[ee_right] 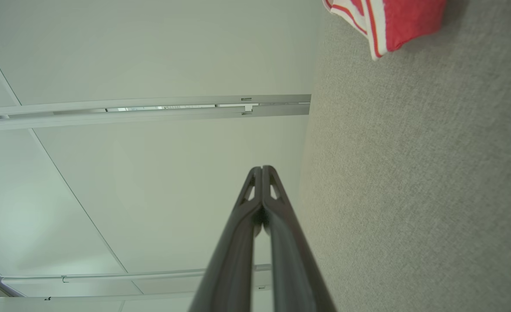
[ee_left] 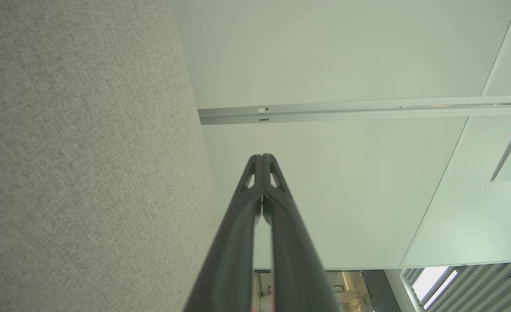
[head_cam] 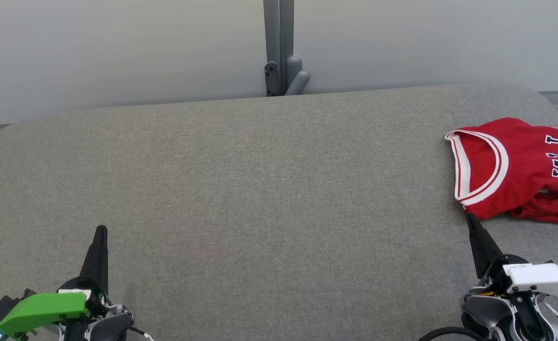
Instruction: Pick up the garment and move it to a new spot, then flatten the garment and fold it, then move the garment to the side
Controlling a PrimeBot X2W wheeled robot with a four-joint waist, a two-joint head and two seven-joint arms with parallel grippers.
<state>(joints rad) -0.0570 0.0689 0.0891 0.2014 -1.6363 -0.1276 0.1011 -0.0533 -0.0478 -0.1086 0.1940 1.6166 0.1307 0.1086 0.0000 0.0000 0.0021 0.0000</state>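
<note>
The garment is a red sleeveless jersey with white trim and dark lettering, lying crumpled at the far right of the grey felt table; part of it runs off the picture's right edge. A corner of the garment shows at the top of the right wrist view. My right gripper is shut and empty at the lower right, its tip just below the jersey's white-trimmed edge. My left gripper is shut and empty at the lower left, far from the jersey. Both pairs of fingertips are pressed together in the wrist views.
A pale wall runs behind the table, with a grey post and bracket at its middle. The table's far edge curves down at both back corners.
</note>
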